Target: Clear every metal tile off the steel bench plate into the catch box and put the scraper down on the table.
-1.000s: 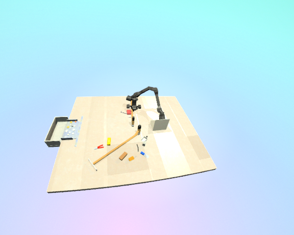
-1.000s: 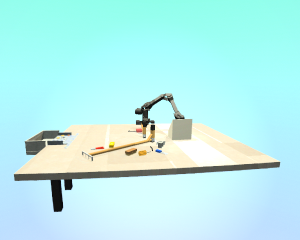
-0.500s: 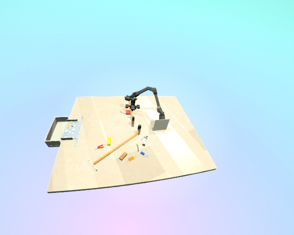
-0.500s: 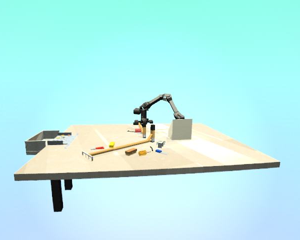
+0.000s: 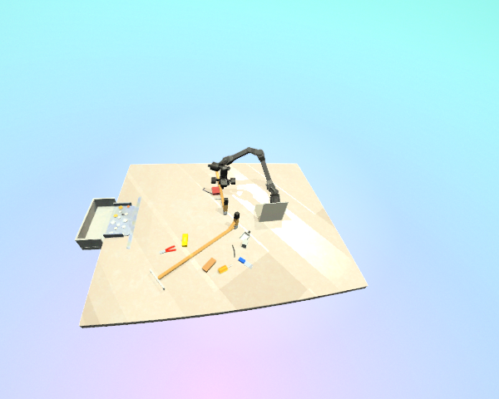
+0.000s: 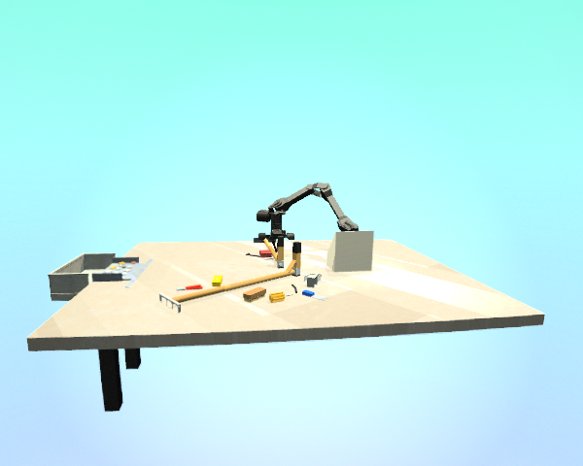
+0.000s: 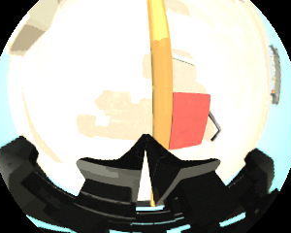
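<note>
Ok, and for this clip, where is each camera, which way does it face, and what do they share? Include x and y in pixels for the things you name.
Top: high off one side of the table [image 5: 309,274] [image 6: 432,306], looking steeply down; whole arm [image 5: 245,152] [image 6: 301,192] in view.
Exterior: similar side but lower, looking across the table; arm visible, base partly behind a grey panel [image 5: 272,212] [image 6: 355,250].
Wrist: on the arm by the claw [image 5: 224,184] [image 6: 277,241] [image 7: 146,141], facing out past its closed fingers; of the arm, only claw parts show.
Top and exterior share the rake-like tool [image 5: 191,255] [image 6: 231,284].

Small pale and orange metal tiles [image 5: 125,220] [image 6: 121,263] lie scattered on the flat, grey-blue steel bench plate [image 5: 131,214] [image 6: 137,273]. The grey, open-topped catch box [image 5: 90,243] [image 6: 68,285] [image 7: 278,73] adjoins its far end. Well apart from it, the long scraper [image 5: 222,195] [image 6: 280,253] [image 7: 162,87] has a wooden shaft and black-topped upright grip.
</note>
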Robot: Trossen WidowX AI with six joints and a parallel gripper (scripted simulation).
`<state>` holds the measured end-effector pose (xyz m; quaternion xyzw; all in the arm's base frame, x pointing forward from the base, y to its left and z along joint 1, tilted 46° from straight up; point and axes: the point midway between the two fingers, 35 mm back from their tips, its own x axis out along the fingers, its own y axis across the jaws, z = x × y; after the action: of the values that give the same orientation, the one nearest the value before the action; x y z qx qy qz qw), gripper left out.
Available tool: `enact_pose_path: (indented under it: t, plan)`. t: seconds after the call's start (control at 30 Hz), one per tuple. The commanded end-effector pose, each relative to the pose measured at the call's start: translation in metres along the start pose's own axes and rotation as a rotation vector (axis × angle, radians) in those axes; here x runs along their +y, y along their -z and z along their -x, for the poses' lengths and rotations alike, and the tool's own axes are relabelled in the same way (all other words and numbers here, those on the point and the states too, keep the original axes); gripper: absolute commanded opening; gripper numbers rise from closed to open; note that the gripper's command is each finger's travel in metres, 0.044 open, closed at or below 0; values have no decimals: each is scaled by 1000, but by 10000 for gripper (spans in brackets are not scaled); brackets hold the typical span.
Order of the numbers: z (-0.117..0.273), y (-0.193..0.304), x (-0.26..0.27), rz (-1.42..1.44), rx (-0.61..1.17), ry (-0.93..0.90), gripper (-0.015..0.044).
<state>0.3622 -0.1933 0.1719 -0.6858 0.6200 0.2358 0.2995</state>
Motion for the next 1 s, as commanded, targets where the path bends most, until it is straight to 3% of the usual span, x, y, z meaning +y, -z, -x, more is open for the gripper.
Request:
enact_pose_path:
  t: [0.0, 0.97]
  plan:
    - [-2, 1, -6, -8, 4, -1, 0]
    - [-3, -3, -34, -9, 4, 0, 0]
